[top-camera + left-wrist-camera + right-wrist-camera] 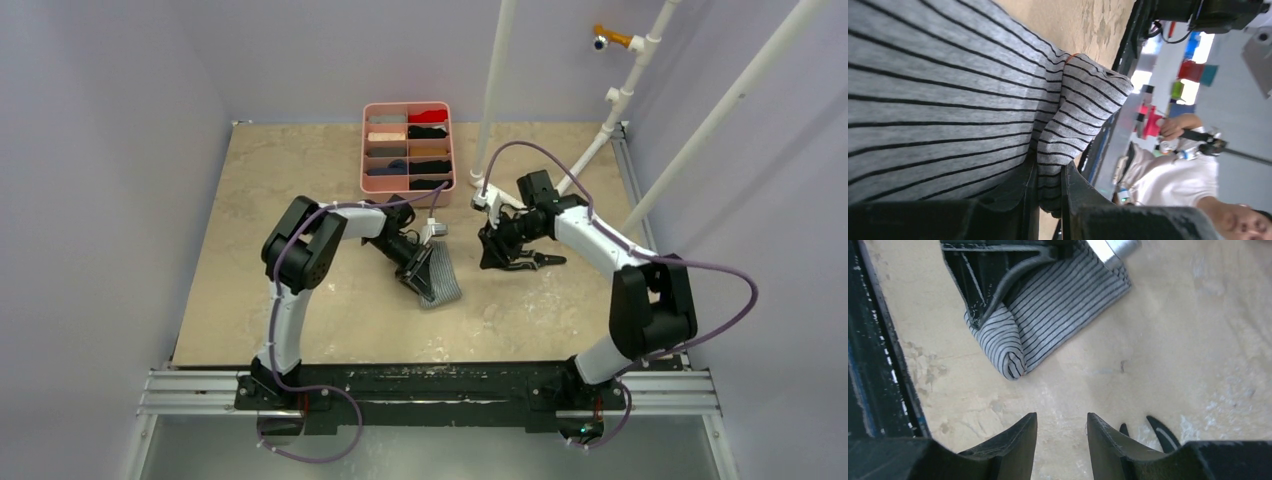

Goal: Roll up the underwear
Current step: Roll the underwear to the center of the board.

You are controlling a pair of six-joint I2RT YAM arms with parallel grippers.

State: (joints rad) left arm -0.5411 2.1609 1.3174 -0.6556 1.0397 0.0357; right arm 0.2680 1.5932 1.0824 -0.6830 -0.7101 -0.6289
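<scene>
The grey striped underwear [446, 287] lies partly folded on the table in front of the left arm. My left gripper [418, 270] is shut on it. In the left wrist view a thick fold of the striped cloth [1068, 120] runs down between the two fingers, with the left gripper [1050, 187] pinching it. My right gripper [497, 256] hovers to the right of the garment, apart from it. Seen from the right wrist, the right gripper [1062, 422] is open over bare table, and the underwear [1053, 310] lies ahead with a rolled end toward me.
A pink compartment tray [408, 187] with several rolled garments stands at the back centre. Black-handled pliers [545, 260] lie just right of my right gripper, with the pliers' handles [1162, 432] beside its finger. White pipes [495, 90] rise at the back right. A black rail [420, 385] runs along the near edge.
</scene>
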